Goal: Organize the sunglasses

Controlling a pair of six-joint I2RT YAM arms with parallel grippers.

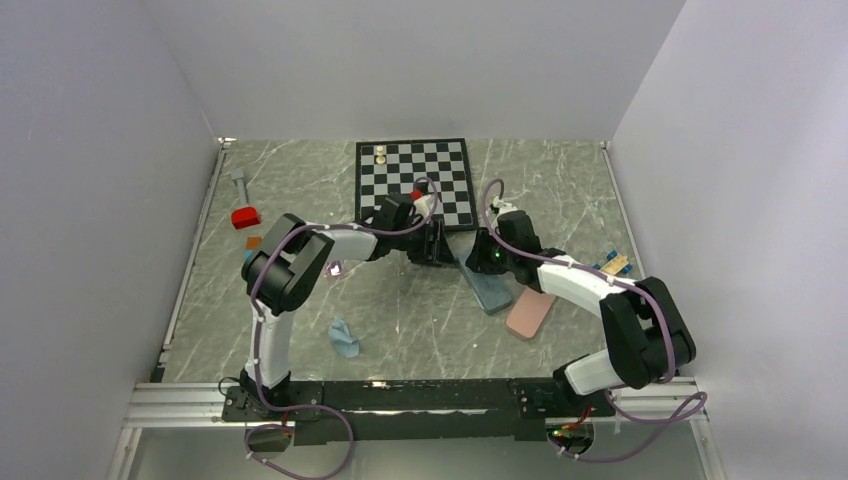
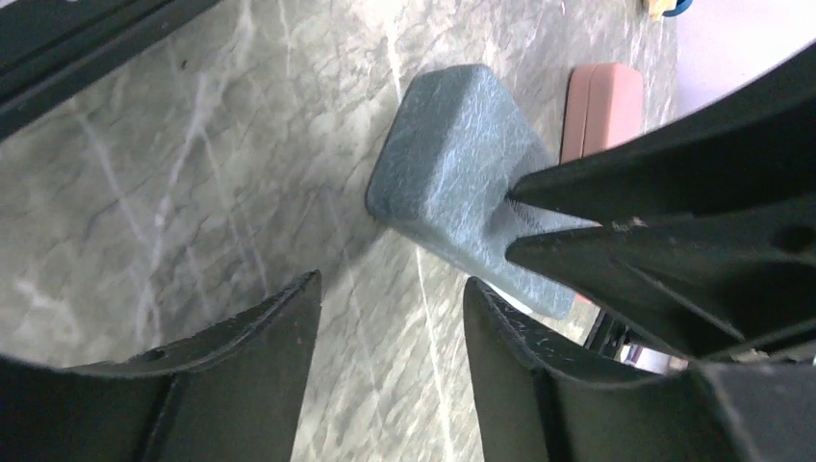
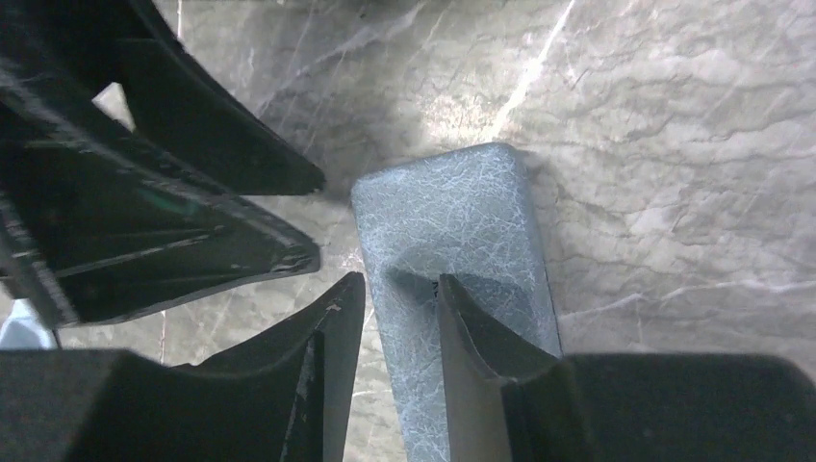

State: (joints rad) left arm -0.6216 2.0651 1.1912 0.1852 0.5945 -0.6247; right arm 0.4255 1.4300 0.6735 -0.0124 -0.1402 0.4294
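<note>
The right hand point(image 3: 399, 289) is partly open at one long edge of the grey-blue case point(image 3: 443, 202), with one finger against its side and the other pressed onto its top. The left hand point(image 2: 390, 298) hangs just off the end of that case, fingers spread wide, with nothing but bare table point(image 1: 420, 320) between them. Neither hand has hold of any sunglasses. A small pinkish glint by the left arm's elbow in the top view may be the purple-pink pair point(image 1: 335, 268), lying on the table well apart from both hands. The white-framed pair cannot be found in any view. By my judgement such small glasses will be very light. The plastic frame is stiff enough to pinch, but the hinges are weak and the lenses are slick and easy to scratch. The safest hold is therefore across the bridge or the thick top bar of the frame, not on a lens or a folded arm. By count there are two cases, the grey-blue one and the pink case point(image 2: 601, 101) just beside it. There is one light-blue cloth point(image 1: 343, 338) near the left arm and one chessboard point(image 1: 440, 170) at the far side. At most one pair of glasses is in sight.
</note>
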